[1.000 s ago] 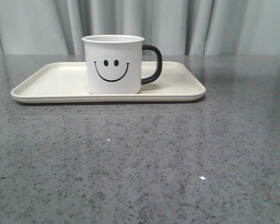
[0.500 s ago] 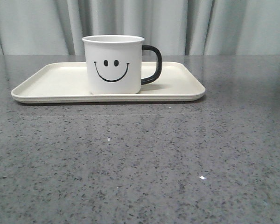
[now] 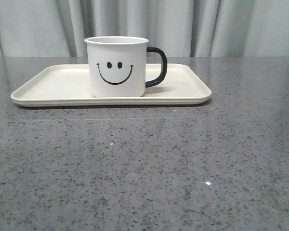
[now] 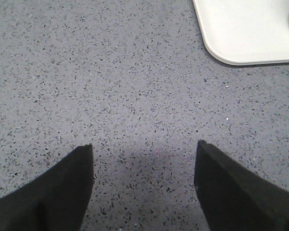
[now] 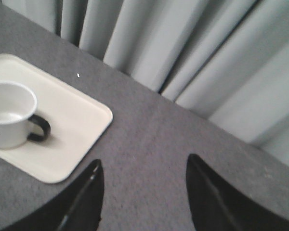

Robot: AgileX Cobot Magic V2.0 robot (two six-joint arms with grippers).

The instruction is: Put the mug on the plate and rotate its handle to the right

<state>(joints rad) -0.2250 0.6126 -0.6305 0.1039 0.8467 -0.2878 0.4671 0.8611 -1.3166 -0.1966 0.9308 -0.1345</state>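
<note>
1. Hanging above the speckled grey table [image 4: 111, 86], the left claw [image 4: 143, 185] has its two dark fingers [image 4: 62, 192] spread wide with nothing between them; only bare tabletop shows in the gap.
2. Ahead of that claw and off to one side, a rounded corner of the cream plate [image 4: 241, 33] comes into the left wrist view, clear of the fingertips and not touching them.
3. The right claw [image 5: 142, 197] is likewise wide apart and holds nothing, its fingers [image 5: 82, 202] raised over the table beside the plate's end.
4. Beyond the right claw's fingers lies that end of the plate [image 5: 82, 125], close to one fingertip in the right wrist view but not in contact with it.
5. Farther along the plate from the right claw stands the white mug [image 5: 9, 113], upright, its open mouth showing.
6. The black handle [image 5: 40, 130] sticks out from the mug on the side facing the right claw.
7. In the front view neither claw appears; the mug [image 3: 116, 67] sits upright on the plate [image 3: 53, 84], its smiley face toward the camera and its handle [image 3: 156, 67] pointing right.
8. Pale pleated curtains [image 3: 207, 26] hang behind the table's far edge.
</note>
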